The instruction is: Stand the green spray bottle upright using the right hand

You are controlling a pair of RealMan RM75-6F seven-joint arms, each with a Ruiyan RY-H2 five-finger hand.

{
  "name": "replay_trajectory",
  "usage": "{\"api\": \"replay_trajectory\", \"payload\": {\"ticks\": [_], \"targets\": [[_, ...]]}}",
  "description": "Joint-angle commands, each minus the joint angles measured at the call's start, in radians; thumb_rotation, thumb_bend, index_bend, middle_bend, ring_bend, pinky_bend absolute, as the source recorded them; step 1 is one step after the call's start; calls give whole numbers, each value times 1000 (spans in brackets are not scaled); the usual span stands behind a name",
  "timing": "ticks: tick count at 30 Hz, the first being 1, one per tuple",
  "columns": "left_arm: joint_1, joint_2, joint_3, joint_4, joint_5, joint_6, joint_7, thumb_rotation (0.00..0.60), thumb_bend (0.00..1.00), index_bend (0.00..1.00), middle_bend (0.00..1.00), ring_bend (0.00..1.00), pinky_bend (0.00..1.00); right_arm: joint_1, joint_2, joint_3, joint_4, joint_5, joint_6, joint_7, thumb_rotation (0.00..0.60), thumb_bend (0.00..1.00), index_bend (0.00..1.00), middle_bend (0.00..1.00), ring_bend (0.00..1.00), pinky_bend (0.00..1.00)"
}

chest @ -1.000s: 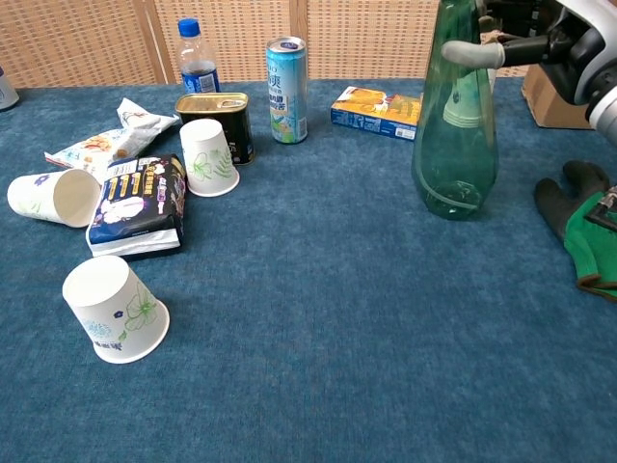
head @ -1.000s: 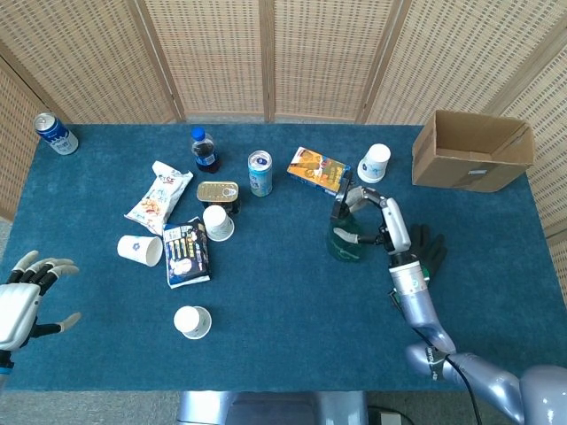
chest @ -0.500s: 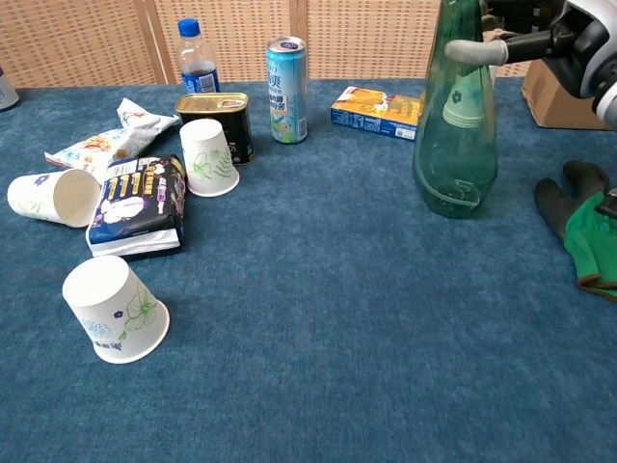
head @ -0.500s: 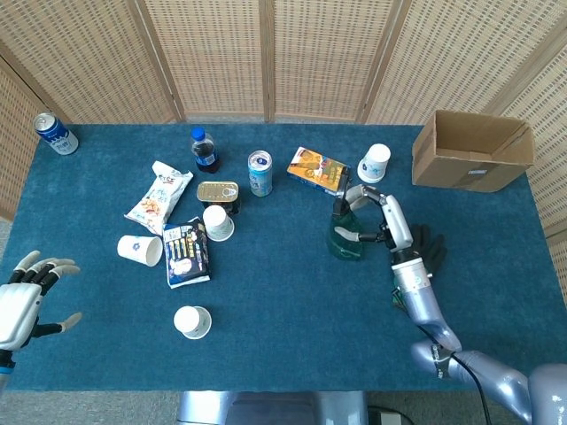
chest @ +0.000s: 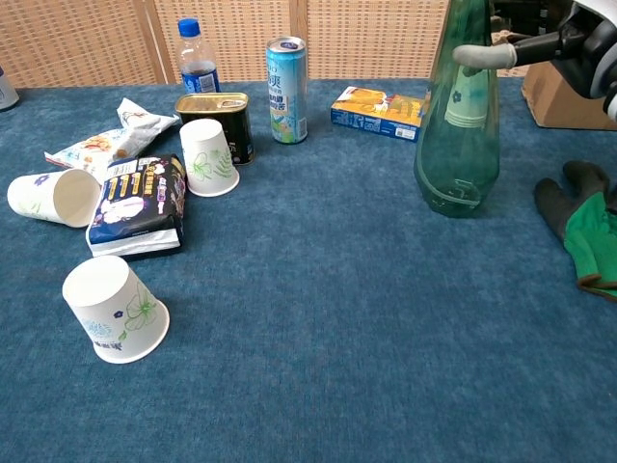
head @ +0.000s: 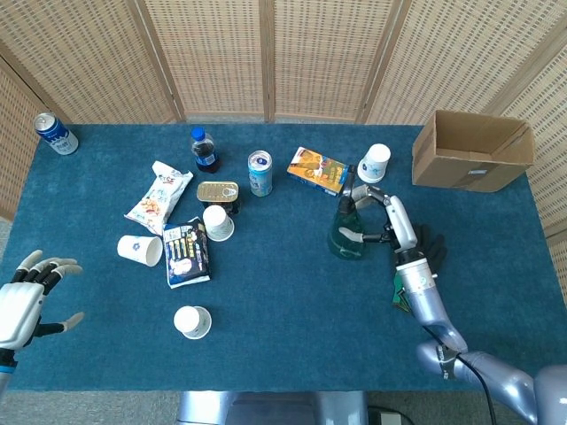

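chest view shows the green spray bottle (chest: 457, 125) standing on its base on the blue table (chest: 318, 318), near the right edge, with its top cut off by the frame. over the last second it has gone from a slight lean to about vertical, and its base now looks flat on the cloth. the right hand (head: 383, 220) has shifted a little to the right with it, and its fingers (chest: 482, 54) still wrap the narrow upper body of the bottle. that suggests the standing-up step is nearly finished, and what remains is probably letting go without tipping it.

the bottle is translucent dark green, wide and rounded at the bottom and tapering toward the neck, and the white paper cup (head: 376, 161) behind it shows through the plastic. in the head view it sits right of the table's middle, in front of the orange box (head: 317, 170) and that cup, with a dark glove (chest: 581, 224) lying just to its right. the tall, narrow form looks easy to topple if the fingers drag on release.

the left hand (head: 25, 301) hovers at the near left corner, fingers spread, holding nothing.
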Motion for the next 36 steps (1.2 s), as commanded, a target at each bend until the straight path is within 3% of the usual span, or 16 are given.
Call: {"api": "replay_trajectory", "payload": {"ticks": [1,36], "targets": [[0,0,1,0,-1,0,0,598,183,278,266,210,3,-1,3,0,0,0,0,3,600,100,453,430,316,436],[-6,-2,1,-7,6,0,11,595,183,277,265,210,2,-14,36,-14,-2,-1,-8,32,600,97,417,414,303,410]]}}
